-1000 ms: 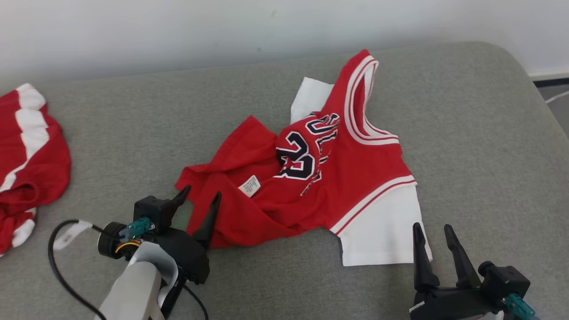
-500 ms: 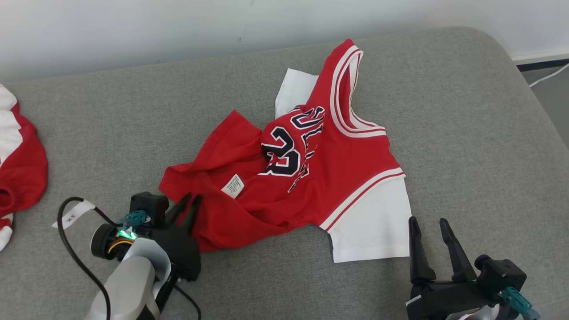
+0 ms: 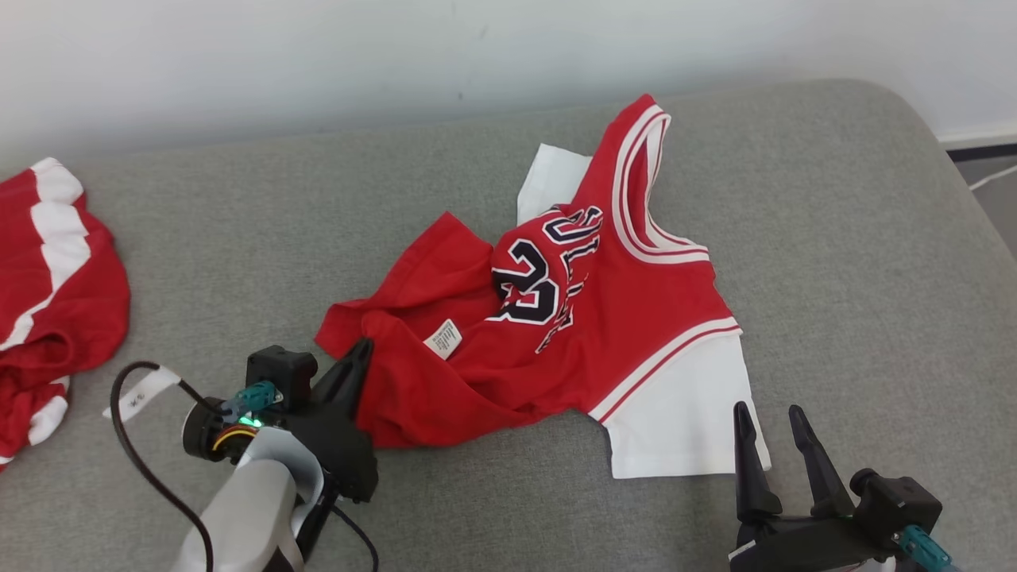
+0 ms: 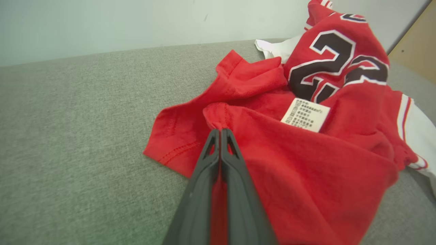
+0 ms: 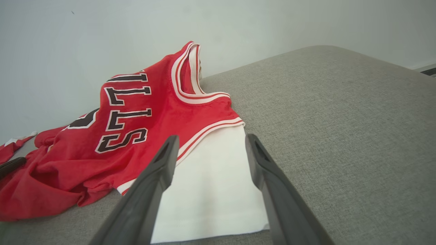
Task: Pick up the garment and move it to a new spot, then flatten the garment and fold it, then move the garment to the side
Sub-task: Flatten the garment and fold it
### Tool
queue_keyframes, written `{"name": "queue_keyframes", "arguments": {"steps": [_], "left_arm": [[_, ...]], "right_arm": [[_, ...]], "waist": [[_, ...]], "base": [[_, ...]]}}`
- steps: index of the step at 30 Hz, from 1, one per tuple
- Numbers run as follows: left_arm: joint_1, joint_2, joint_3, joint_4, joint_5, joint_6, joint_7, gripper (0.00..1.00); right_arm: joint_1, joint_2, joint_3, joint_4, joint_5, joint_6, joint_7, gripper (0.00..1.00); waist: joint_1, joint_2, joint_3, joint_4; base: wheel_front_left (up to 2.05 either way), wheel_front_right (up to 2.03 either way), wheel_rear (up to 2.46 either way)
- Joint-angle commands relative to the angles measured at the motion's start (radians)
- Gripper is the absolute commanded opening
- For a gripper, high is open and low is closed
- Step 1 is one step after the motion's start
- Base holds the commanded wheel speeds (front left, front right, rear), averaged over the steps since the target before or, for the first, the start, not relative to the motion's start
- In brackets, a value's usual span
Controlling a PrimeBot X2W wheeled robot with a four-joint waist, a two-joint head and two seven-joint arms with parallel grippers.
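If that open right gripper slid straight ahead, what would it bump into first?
Probably the white sleeve of the red basketball jersey, lying just ahead of the right gripper.

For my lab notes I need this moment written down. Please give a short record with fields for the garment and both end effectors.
garment: red jersey, crumpled on grey cushion
left end effector: shut on the jersey's red hem
right end effector: open, fingers either side of the white sleeve, not gripping
elsewhere: second red-and-white garment, far left
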Motion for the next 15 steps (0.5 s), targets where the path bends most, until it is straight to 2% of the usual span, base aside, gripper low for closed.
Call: {"name": "queue_keyframes", "arguments": {"steps": [1,7,15], "left_arm": [[0.029,-0.002,0.0,-0.015,-0.01,0.007,-0.009,0.0],[0.139,-0.007,0.008,-0.156,-0.02,0.043,-0.018,0.0],[0.396,0.013,0.055,-0.478,-0.018,0.108,-0.018,0.0]], "right_arm": [[0.013,0.001,0.0,0.0,-0.008,0.0,-0.006,1.0],[0.042,0.001,-0.007,-0.006,-0.01,0.0,-0.006,1.0],[0.079,0.001,-0.024,-0.019,-0.013,0.0,-0.004,1.0]], "waist": [[0.0,-0.0001,-0.02,0.016],[0.0,-0.0001,-0.055,0.051],[0.0,-0.0001,-0.072,0.108]], "base": [[0.0,0.0,0.0],[0.0,0.0,0.0],[0.0,0.0,0.0]]}}
